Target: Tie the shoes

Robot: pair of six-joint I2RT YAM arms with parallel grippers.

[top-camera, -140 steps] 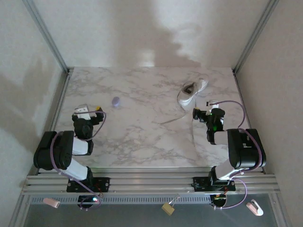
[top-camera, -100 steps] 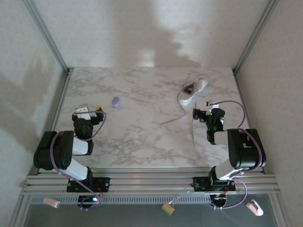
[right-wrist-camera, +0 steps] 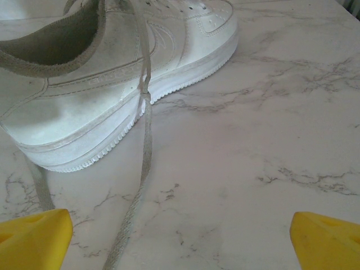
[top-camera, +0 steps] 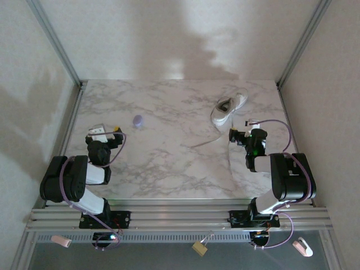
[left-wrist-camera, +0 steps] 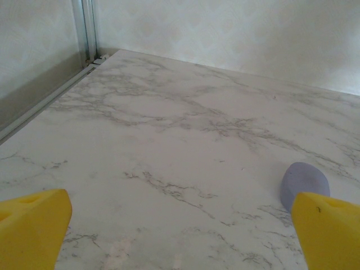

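Seen from above, the counter (top-camera: pixel 163 163) is a smooth slab veined grey on white like marble, edged by metal rails. The white sneaker (top-camera: pixel 228 108) lies toward its far right corner, low-cut, with its dark grey opening facing up. One flat lace (top-camera: pixel 203 142) trails loose across the counter toward the near left. A small round purple object (top-camera: pixel 138 120) sits well apart on the left half. In the left wrist view, the left fingers (left-wrist-camera: pixel 34 225) are blunt yellow wedges spread wide over bare marble, with the matte, domed purple lump just beyond the right tip. In the right wrist view, the right fingers (right-wrist-camera: pixel 34 230) stand equally wide and empty. Beyond them is the sneaker's smooth side with its ribbed sole edge and soft grey collar, and the woven lace drapes down onto the counter nearer the left tip.
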